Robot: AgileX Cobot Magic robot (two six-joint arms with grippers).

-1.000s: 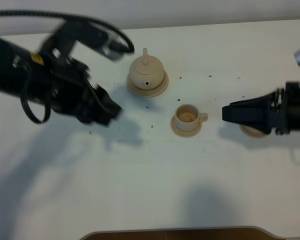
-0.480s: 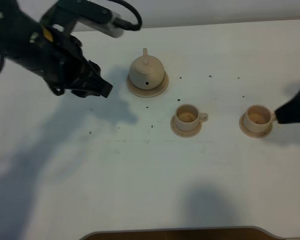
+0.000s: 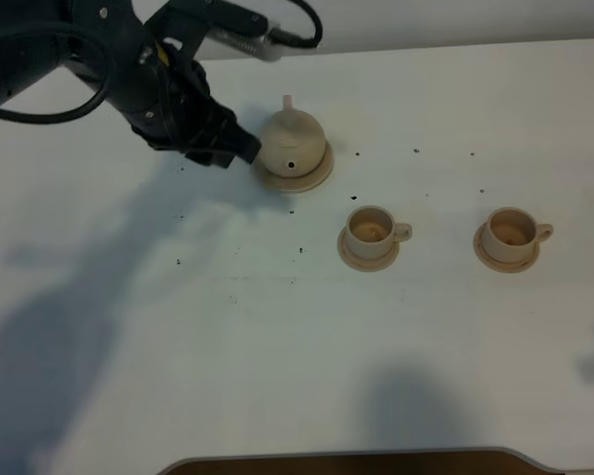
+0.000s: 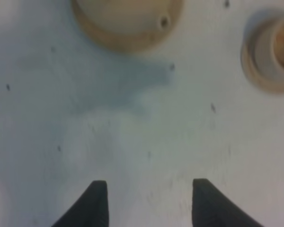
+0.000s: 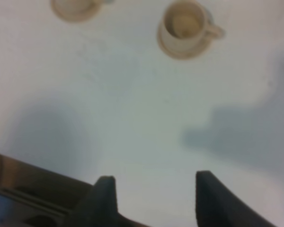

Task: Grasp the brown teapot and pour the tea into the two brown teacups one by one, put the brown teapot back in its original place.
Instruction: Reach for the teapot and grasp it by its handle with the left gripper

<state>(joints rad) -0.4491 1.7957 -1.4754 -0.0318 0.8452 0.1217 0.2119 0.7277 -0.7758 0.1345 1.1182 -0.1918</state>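
The brown teapot sits on its wide saucer at the back of the white table. My left gripper hovers by the teapot's left side, open. In the left wrist view the teapot lies well ahead of the open left gripper, with nothing between its fingers. Two brown teacups stand on small saucers to the right, both showing tea inside. The right gripper is open and empty over bare table, out of the exterior view, with a teacup far ahead of it.
Dark specks dot the white table around the teapot and cups. The table's front edge shows at the bottom, and the right wrist view catches that edge too. A second cup's saucer is cut off in the right wrist view.
My left arm has swung up and to the right, ending beside the teapot. The right arm has pulled away to the right and left the exterior view, uncovering the right teacup.
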